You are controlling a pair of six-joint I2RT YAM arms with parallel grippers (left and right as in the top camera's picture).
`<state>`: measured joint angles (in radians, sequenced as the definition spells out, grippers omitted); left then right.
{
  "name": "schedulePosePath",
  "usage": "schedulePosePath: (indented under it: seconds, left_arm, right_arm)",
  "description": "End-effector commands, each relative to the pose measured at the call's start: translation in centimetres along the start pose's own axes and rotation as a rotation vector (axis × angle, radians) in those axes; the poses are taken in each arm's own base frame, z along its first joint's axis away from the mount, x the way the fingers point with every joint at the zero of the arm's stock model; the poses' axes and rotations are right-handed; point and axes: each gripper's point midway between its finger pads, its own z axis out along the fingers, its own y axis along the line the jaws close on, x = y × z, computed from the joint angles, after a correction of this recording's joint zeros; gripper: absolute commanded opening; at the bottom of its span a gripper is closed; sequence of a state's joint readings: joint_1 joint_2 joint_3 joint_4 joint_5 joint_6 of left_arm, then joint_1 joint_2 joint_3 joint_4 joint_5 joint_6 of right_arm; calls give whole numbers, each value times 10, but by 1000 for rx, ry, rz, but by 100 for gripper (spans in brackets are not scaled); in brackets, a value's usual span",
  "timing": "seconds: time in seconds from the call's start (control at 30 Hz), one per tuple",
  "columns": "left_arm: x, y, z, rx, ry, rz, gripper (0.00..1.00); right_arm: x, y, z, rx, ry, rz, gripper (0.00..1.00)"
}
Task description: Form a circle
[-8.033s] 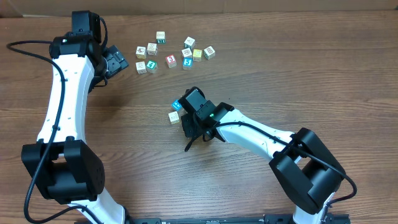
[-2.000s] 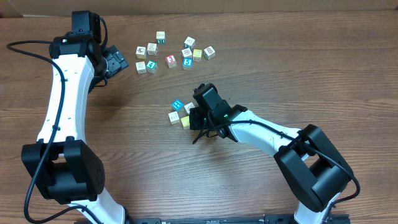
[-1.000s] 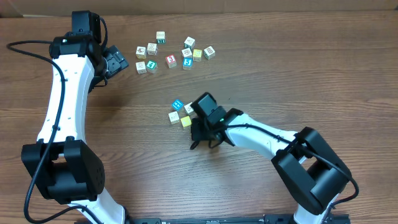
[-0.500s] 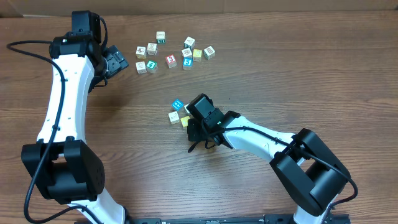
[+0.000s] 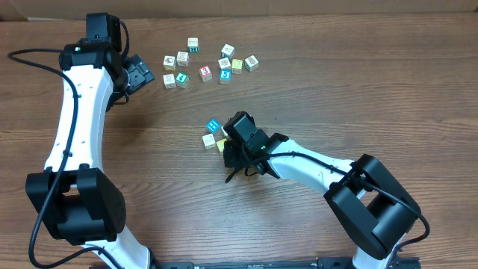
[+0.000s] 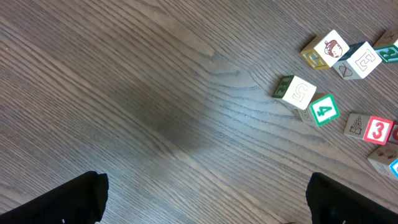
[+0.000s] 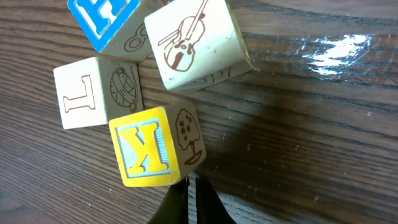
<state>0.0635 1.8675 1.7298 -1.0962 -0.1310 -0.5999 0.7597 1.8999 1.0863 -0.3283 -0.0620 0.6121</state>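
Circle [image 7: 124, 87] cubes sit bunched on the wooden counter [image 5: 336, 90] directly ahead of my right gripper [image 7: 189, 190], whose two fingers are pressed together into one narrow point with nothing between them. That point sits at the lower edge of the yellow cube [image 7: 149, 149]; I cannot tell whether it touches. From overhead, the group [image 5: 215, 136] lies near the middle of the counter, half tucked under my right wrist, and well apart from the loose scatter of cubes [image 5: 209, 63] toward the far edge.

Readable marks: the yellow cube carries a yellow "K" against pale blue on top and a brown tree on its side. The whitish cube [image 7: 96, 93] beside it shows an outlined brown "L" and a ball of yarn. The blue cube [image 7: 102, 18] has a white "H". The other whitish cube [image 7: 196, 43] bears a brown violin. Among the scatter, my left wrist view shows a "5" [image 6: 295, 92], a green "4" [image 6: 324, 109] and a red "3" [image 6: 379, 129].

All four are small wooden blocks with pale sides. They stand close, edges meeting or nearly so, making a tight circle around a small gap.

My left gripper [image 6: 205, 202] hangs spread wide over bare wood, beside the scatter.
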Motion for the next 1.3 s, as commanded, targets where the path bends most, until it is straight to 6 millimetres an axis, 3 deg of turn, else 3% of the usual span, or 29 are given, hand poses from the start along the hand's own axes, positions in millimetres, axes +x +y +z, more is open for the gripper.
schedulePosePath:
  seconds: [0.0, 0.27, 0.97, 1.17, 1.27]
  left_arm:
    - [-6, -2, -11, 19, -27, -4, 100]
    - [-6, -2, -11, 19, -27, -4, 100]
    - [-6, -2, -11, 19, -27, -4, 99]
    - [-6, -2, -11, 19, -27, -4, 100]
    - [-6, -2, -11, 19, -27, -4, 100]
  right_arm:
    - [-4, 0, -8, 0, -27, -10, 4]
    - [9, 6, -8, -40, 40, -11, 4]
    - [-9, 12, -9, -54, -41, -51, 4]
    - [-5, 11, -9, -51, -21, -49, 4]
    - [-11, 16, -22, -52, -13, -44, 4]
